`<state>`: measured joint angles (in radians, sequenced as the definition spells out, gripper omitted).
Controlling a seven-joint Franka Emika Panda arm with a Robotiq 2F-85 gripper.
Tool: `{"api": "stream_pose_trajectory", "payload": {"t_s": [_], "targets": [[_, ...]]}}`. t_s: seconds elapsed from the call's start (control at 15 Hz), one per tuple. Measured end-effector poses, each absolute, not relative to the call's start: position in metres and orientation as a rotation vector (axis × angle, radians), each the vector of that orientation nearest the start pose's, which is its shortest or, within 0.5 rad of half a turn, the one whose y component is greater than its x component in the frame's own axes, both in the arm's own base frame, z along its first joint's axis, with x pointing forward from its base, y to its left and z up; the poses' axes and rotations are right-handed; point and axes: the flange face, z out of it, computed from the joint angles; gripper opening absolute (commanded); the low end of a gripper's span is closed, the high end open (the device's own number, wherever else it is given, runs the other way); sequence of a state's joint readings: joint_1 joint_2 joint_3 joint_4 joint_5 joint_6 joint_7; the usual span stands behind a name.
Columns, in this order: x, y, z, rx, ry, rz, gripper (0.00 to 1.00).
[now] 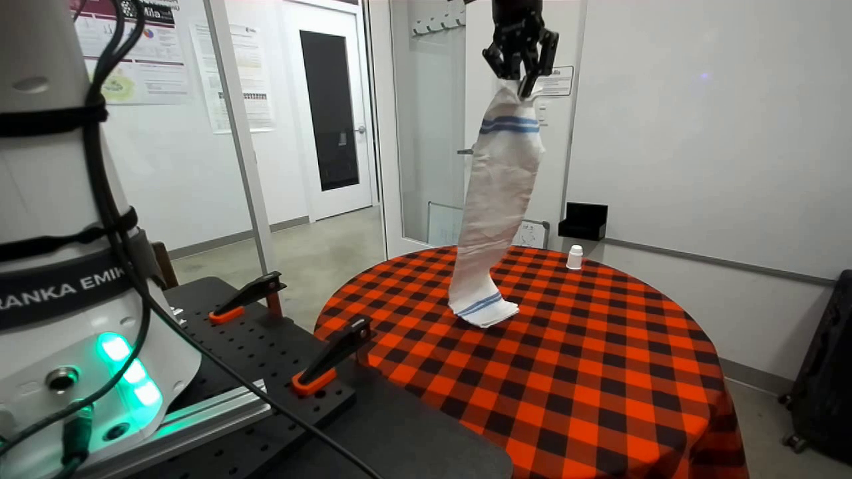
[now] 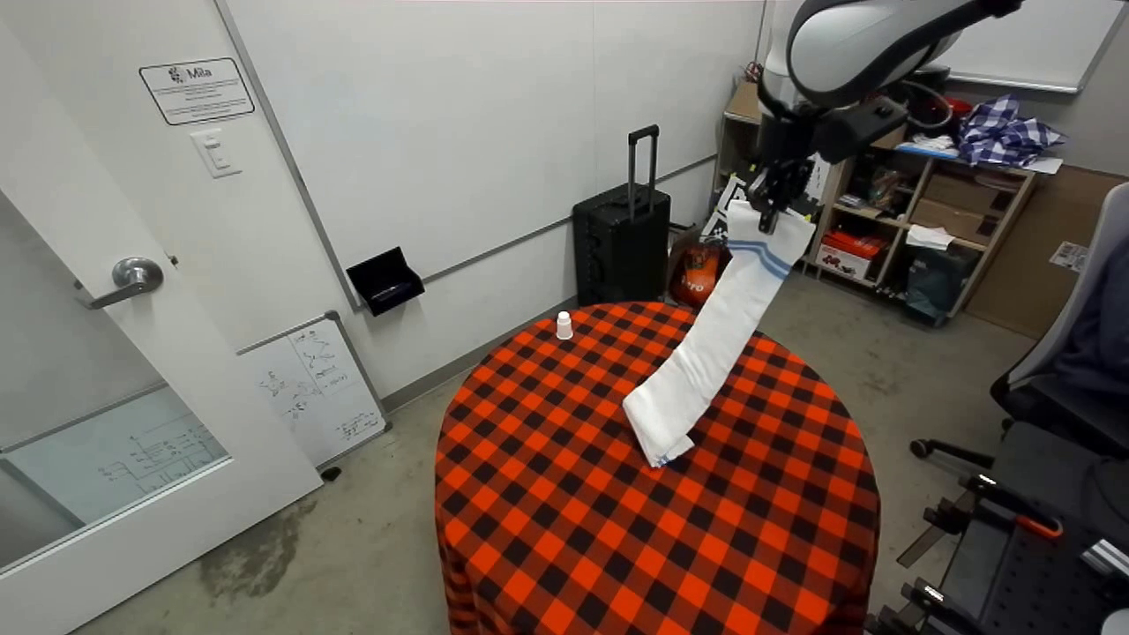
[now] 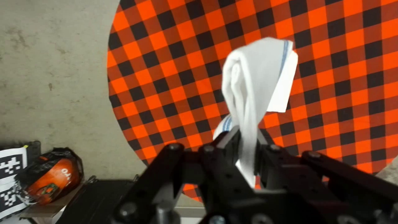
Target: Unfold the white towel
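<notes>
The white towel (image 1: 500, 189) with blue stripes hangs as a long, narrow strip in both exterior views (image 2: 706, 353). Its lower end touches the round table's red and black checked cloth (image 1: 586, 359), with a short part folded there. My gripper (image 1: 524, 85) is shut on the towel's upper end, high above the table; the gripper also shows in an exterior view (image 2: 769, 219). In the wrist view, the towel (image 3: 264, 59) runs in folded layers up between the two fingers (image 3: 248, 133). The inner layers are partly hidden.
A small white cup (image 1: 574, 257) stands near the table's edge, also visible in an exterior view (image 2: 564, 326). A black holder (image 1: 584, 221) is on the wall behind. Clamps (image 1: 333, 356) sit on the robot's mount beside the table. A black suitcase (image 2: 622, 242) stands beyond the table.
</notes>
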<state>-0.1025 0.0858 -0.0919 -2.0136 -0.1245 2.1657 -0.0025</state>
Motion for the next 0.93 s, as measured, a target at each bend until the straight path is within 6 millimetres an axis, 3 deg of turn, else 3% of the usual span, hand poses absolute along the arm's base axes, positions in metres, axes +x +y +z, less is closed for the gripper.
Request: {"api": "stream_pose_trajectory", "payload": {"t_s": [0.27, 0.93], "targets": [[0.534, -0.159, 0.473, -3.326, 0.281, -0.079, 0.02], [0.456, -0.282, 0.581, -3.371, 0.47, -0.079, 0.02]]}}
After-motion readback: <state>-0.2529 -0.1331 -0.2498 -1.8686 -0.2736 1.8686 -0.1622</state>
